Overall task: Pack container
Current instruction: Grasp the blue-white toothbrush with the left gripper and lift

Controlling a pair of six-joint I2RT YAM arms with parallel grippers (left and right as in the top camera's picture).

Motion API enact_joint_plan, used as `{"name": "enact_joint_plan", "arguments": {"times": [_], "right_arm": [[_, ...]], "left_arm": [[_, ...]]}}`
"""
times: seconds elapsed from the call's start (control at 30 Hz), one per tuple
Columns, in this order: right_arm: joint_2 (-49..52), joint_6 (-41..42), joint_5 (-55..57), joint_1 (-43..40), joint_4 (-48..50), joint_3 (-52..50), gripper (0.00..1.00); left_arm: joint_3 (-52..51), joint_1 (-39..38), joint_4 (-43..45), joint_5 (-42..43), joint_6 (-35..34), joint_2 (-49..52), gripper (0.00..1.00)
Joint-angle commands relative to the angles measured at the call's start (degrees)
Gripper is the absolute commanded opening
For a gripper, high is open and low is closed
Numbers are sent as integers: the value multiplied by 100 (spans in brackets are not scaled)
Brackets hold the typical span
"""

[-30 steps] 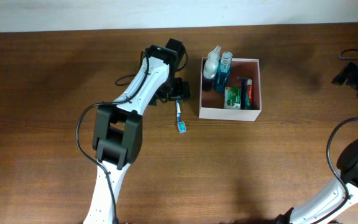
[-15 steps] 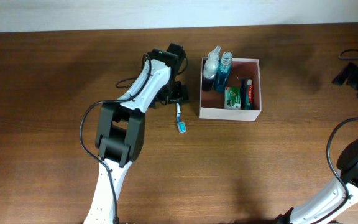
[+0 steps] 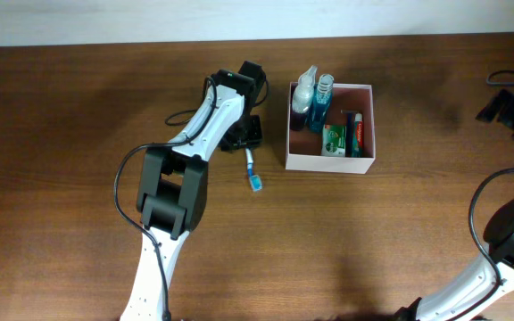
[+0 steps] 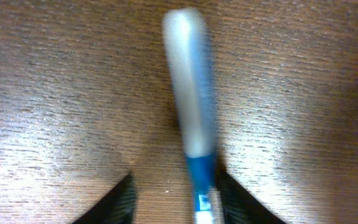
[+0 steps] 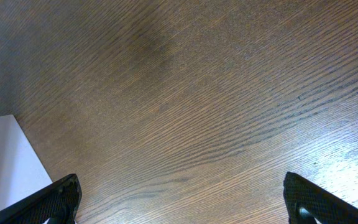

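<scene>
The container [image 3: 328, 162], a white square box with a pinkish inside, stands at the back right of centre and holds two bottles [image 3: 313, 100], a green packet [image 3: 333, 140] and a tube [image 3: 355, 132]. To its left a blue and white toothbrush [image 3: 251, 169] lies on the table. My left gripper [image 3: 246, 134] is down over the handle end of the toothbrush [image 4: 191, 106]. In the left wrist view the handle runs between the jaws of the left gripper [image 4: 174, 186]. It lies against the right finger [image 4: 241, 202] with a gap to the left finger [image 4: 114, 205]. My right gripper [image 5: 185, 205] is open over bare wood.
The right arm [image 3: 507, 107] sits at the far right edge of the table beside a black cable. A white surface [image 5: 5, 162] shows at the left edge of the right wrist view.
The left jaws have narrowed around the toothbrush handle. The toothbrush has shifted slightly left and turned a little. The right arm has not moved.
</scene>
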Motion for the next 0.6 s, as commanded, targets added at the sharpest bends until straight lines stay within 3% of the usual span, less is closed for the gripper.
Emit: {"name": "enact_joint_plan", "arguments": {"times": [0.0, 0.1, 0.4, 0.57], "right_arm": [[-7, -15, 11, -13, 13, 70, 99], [-7, -15, 11, -13, 13, 70, 99], [-7, -15, 11, -13, 13, 70, 99], [-7, -15, 13, -13, 13, 70, 99]], "left_arm": [[-52, 28, 13, 17, 33, 70, 30], [-52, 28, -11, 20, 31, 70, 20], [35, 28, -262, 17, 35, 66, 2], [629, 28, -586, -107, 101, 66, 1]]}}
